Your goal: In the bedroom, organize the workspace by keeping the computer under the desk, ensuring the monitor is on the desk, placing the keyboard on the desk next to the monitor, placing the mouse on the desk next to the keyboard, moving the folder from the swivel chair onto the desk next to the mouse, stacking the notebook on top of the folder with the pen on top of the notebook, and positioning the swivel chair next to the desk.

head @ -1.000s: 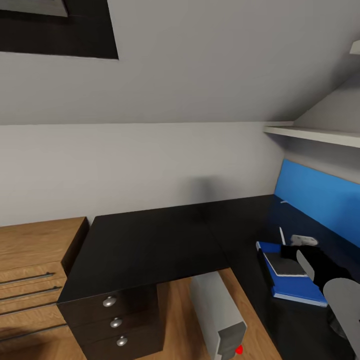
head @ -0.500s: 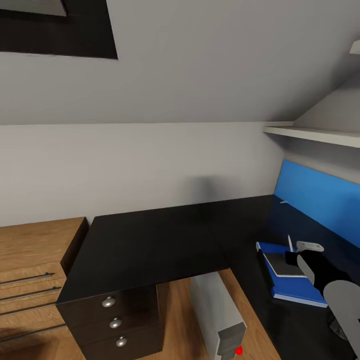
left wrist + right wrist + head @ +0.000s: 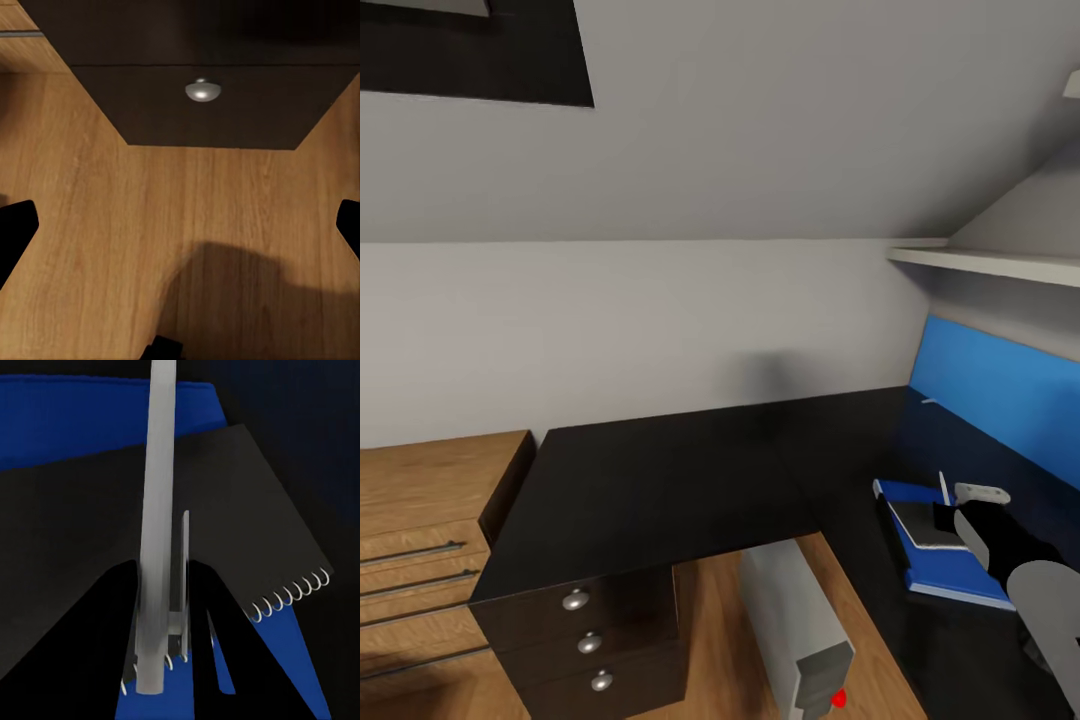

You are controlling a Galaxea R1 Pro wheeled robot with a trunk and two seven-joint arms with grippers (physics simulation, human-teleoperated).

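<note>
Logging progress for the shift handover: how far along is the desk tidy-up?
Done: the computer sits under the desk; the notebook lies on the folder. In hand: the right end effector holds the pen over the notebook. Left: setting it down; the monitor, keyboard, mouse and chair can't be judged here.

Under the right claw (image 3: 169, 660), a smooth pale-grey pen (image 3: 159, 510) stands over the matt dark notebook (image 3: 150, 532) with white wire spiral, on the glossy blue folder (image 3: 950, 570), upon the smooth black bench (image 3: 660, 490).
</note>
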